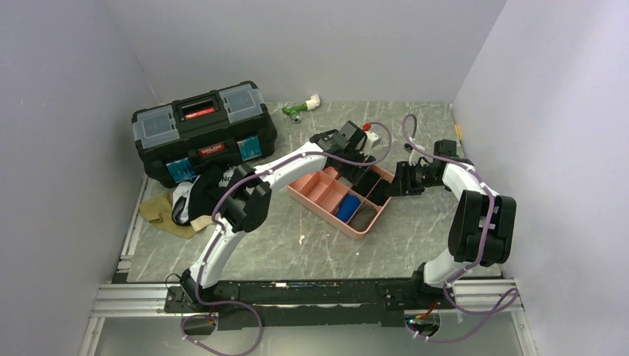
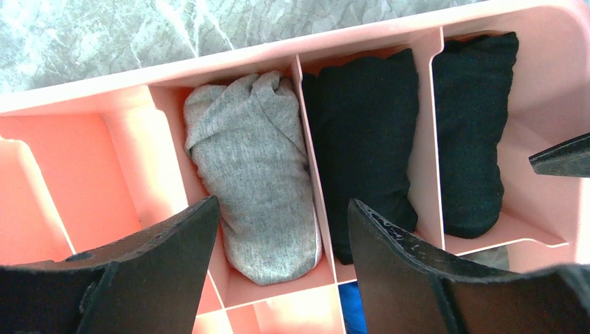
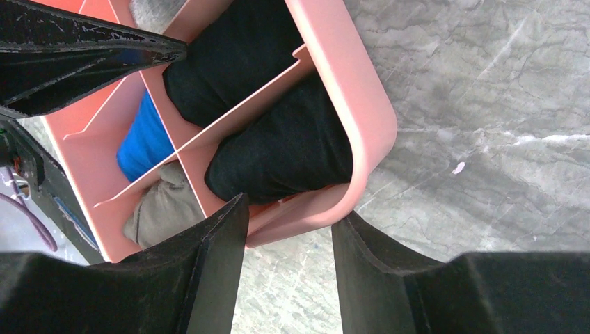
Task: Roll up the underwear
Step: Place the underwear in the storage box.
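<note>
Rolled underwear lies in the pink tray: a grey roll and two black rolls in neighbouring compartments. My left gripper is open and empty, hovering right over the grey roll; it also shows in the top view. My right gripper is partly closed around the tray's corner rim, beside a black roll. A blue roll and a grey-olive roll fill other compartments. A loose pile of black, white and olive-tan underwear lies at the left.
A black toolbox stands at the back left, just behind the loose pile. A small green and white object lies near the back wall. The tray sits mid-table between the two arms. Walls close in on both sides.
</note>
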Action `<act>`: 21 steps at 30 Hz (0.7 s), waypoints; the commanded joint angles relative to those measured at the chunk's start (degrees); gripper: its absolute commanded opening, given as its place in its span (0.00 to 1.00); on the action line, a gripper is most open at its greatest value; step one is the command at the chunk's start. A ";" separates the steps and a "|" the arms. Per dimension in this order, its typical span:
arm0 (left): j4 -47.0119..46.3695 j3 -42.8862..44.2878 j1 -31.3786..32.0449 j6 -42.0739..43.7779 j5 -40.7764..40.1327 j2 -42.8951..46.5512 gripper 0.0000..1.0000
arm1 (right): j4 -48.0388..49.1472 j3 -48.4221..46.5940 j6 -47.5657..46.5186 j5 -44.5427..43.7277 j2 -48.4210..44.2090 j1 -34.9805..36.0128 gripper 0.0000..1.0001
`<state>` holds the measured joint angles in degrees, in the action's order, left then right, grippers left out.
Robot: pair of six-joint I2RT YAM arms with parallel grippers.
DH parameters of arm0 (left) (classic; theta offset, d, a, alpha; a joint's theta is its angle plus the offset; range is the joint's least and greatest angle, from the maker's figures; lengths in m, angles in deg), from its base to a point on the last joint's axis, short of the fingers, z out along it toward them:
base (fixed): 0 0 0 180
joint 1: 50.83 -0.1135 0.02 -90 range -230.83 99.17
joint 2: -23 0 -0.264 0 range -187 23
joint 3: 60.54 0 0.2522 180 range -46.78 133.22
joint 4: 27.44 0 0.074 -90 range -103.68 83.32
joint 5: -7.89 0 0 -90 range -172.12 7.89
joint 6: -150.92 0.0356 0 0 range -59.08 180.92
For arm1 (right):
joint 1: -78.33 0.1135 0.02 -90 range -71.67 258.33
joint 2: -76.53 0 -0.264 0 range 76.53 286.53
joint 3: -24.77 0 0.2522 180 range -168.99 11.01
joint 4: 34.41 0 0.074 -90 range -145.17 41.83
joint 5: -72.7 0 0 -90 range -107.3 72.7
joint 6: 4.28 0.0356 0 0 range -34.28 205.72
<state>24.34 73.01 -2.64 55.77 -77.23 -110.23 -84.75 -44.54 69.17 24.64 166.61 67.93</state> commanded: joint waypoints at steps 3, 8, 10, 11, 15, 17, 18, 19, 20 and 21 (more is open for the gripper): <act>-0.04 -1.41 -1.20 1.73 -1.47 4.33 0.74 | -1.78 -1.45 -2.24 1.26 0.87 0.20 0.49; -1.33 -1.45 -1.23 2.50 1.59 7.21 0.77 | -1.83 -1.84 -2.73 1.49 0.43 0.22 0.49; -1.71 -1.40 -1.24 2.74 2.80 8.61 0.77 | -1.92 -2.00 -2.99 1.40 0.11 0.20 0.49; -1.92 -1.51 -1.18 2.75 3.29 9.46 0.78 | -1.84 -2.06 -3.11 1.30 -0.14 0.24 0.49; -1.63 -1.53 -1.17 3.43 4.56 12.52 0.79 | -2.09 -2.45 -3.57 0.10 -1.32 0.17 0.49; -1.55 -2.13 -1.23 4.36 4.39 14.64 0.80 | -2.01 -2.62 -3.90 -0.42 -2.44 0.13 0.51; -1.73 -2.77 -1.24 5.77 4.10 15.87 0.81 | -1.96 -2.71 -3.92 -0.65 -3.05 0.12 0.52; -2.09 -3.66 -1.28 7.17 3.62 17.10 0.81 | -1.85 -2.80 -3.88 -1.01 -3.69 0.08 0.54; -2.48 -4.70 -1.43 8.55 3.25 18.32 0.81 | -1.71 -2.89 -3.84 -1.44 -4.53 0.17 0.55; -2.87 -5.83 -1.49 9.53 2.83 19.72 0.82 | -1.65 -3.11 -3.88 -1.88 -5.03 0.18 0.56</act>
<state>23.64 69.71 -4.02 60.34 -74.39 -97.80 -85.78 -45.00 67.24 24.09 165.87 67.93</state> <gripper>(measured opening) 0.810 0.541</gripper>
